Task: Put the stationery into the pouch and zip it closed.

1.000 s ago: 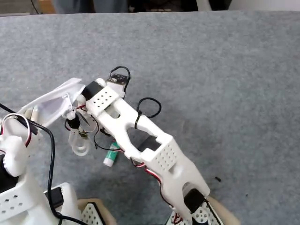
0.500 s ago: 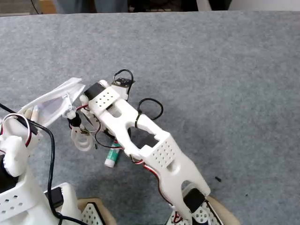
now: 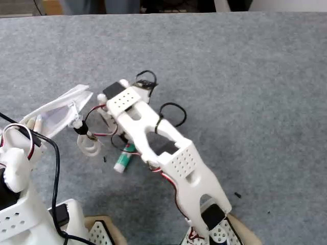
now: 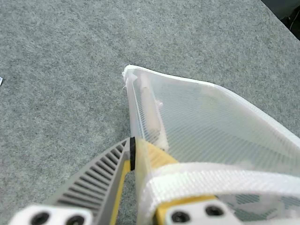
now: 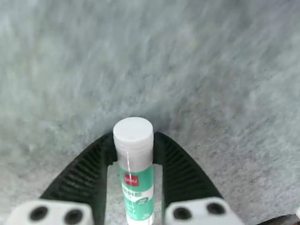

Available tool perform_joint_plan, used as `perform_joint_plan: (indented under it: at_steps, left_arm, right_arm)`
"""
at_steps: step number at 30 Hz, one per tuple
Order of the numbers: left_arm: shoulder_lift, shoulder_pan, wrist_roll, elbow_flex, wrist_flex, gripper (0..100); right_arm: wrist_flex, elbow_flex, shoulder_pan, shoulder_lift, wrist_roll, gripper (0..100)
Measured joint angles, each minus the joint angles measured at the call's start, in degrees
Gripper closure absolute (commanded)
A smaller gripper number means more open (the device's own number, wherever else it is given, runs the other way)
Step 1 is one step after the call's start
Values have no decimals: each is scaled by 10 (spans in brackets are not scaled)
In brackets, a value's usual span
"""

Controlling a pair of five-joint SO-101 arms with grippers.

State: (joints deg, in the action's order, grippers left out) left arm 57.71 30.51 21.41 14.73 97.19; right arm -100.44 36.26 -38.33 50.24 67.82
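Robotics lab setup, grey felt-covered bench, a white printed arm with loose wires, another arm beside it

Grey felt table open far and right, translucent white mesh pouch, white arm and green-white glue stick crowding near left.

pouch: translucent white, fine striped mesh, white woven trim.
glue stick: green body, white cap, small red patch.
surface: mottled grey.
left claw: grey ribbed finger, yellow finger, black tip.
right claw: black, ribbed.
arms: white, dotted hole panels.
cables: black and red.
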Motion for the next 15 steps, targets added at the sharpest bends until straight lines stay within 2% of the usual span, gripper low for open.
perform_joint_plan:
  at_steps: [8, 11, 15]
  left_arm:
    - [0, 0, 0, 0, 0, 972]
    - [0, 0, 0, 0, 0, 972]
    - [0, 0, 0, 0, 0, 972]
  right_arm:
    - [0, 0, 25, -130, -4, 987]
    - [0, 0, 37, -186, -56, 987]
    - [0, 0, 57, -249, -164, 987]
